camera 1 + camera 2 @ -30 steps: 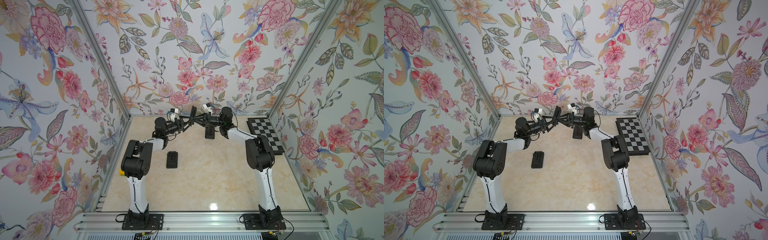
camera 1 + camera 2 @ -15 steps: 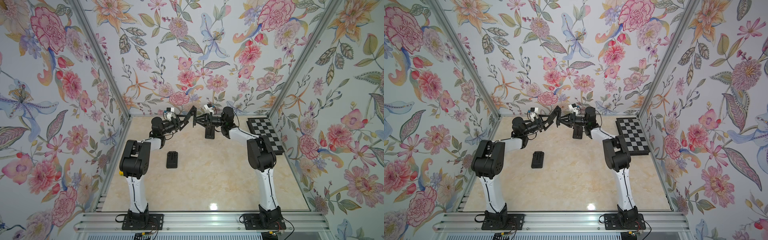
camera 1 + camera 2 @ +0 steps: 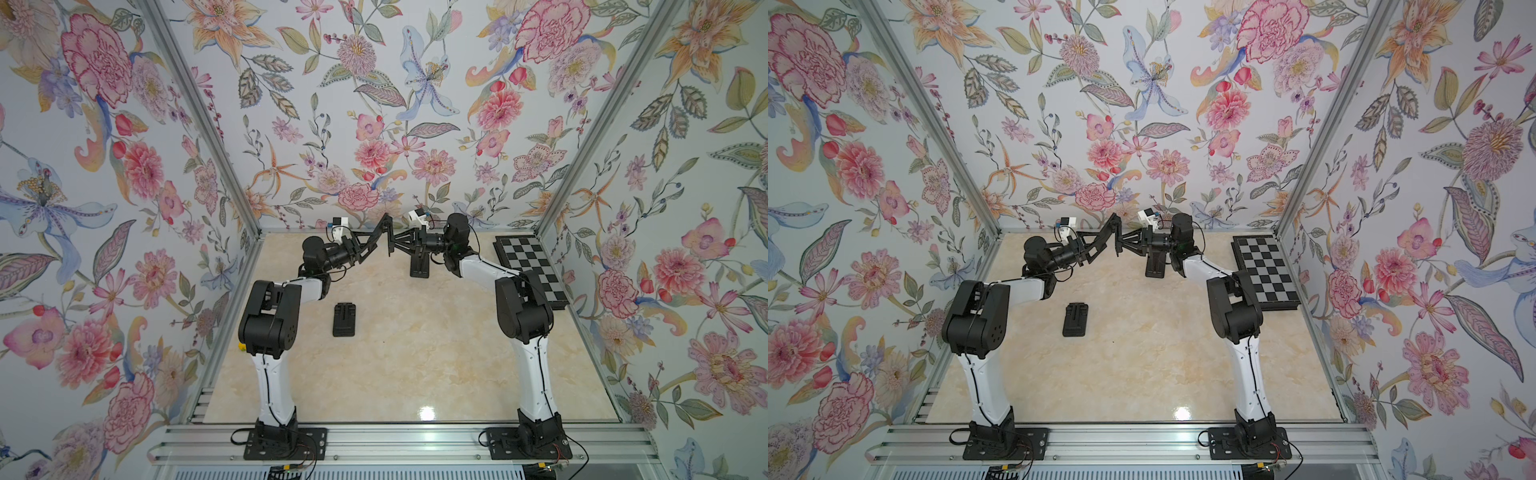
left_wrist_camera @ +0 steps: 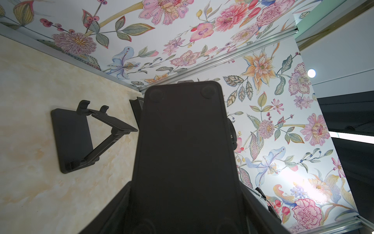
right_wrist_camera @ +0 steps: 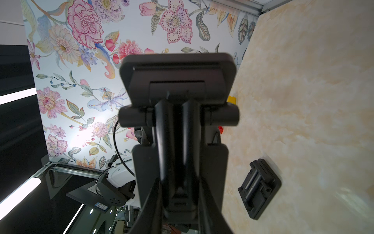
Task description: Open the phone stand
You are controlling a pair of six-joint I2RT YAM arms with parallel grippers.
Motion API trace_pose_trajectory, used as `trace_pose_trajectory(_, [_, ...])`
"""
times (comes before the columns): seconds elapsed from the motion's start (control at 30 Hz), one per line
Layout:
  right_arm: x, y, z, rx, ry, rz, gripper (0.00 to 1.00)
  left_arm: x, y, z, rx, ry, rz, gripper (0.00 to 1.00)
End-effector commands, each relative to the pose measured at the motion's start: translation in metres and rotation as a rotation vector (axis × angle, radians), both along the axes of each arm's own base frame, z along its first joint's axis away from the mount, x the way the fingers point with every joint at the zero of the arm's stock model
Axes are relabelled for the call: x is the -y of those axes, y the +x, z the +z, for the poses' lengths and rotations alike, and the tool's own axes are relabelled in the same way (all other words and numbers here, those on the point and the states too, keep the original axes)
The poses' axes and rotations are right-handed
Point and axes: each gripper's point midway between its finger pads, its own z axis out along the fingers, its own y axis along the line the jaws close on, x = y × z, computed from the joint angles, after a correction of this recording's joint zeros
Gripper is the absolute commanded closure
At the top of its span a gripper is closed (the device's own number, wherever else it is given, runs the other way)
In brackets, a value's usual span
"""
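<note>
The phone stand [image 4: 182,141] is hanging in the air over the far middle of the desk [image 3: 415,353], between both arms. My left tool [image 3: 376,235] is clamping its broad base, jaws wide around it. My right tool [image 3: 405,243] is pinching the hinged arm [image 5: 178,152], jaws narrow. I am reading this as bracing the base so the arm can swing out.

An opened stand [image 3: 419,266] is standing just right, close under the right wrist, so there is a collision risk. A folded stand [image 3: 344,319] is lying nearer, to the left. A checkerboard [image 3: 528,270] is lying far right.
</note>
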Motion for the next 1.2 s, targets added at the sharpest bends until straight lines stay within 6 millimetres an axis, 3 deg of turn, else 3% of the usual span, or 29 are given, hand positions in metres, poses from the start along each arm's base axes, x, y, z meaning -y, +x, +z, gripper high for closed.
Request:
trace_pose_trajectory(0.0, [0.041,0.018,0.033,0.046,0.021,-0.081,1.00,-0.055,0.020,0.025,0.115,-0.002,0.175,1.00])
trace_pose_trajectory(1.17, [0.052,0.020,0.038,0.054,0.023,-0.092,1.00,-0.059,0.010,0.027,0.115,0.004,0.179,1.00])
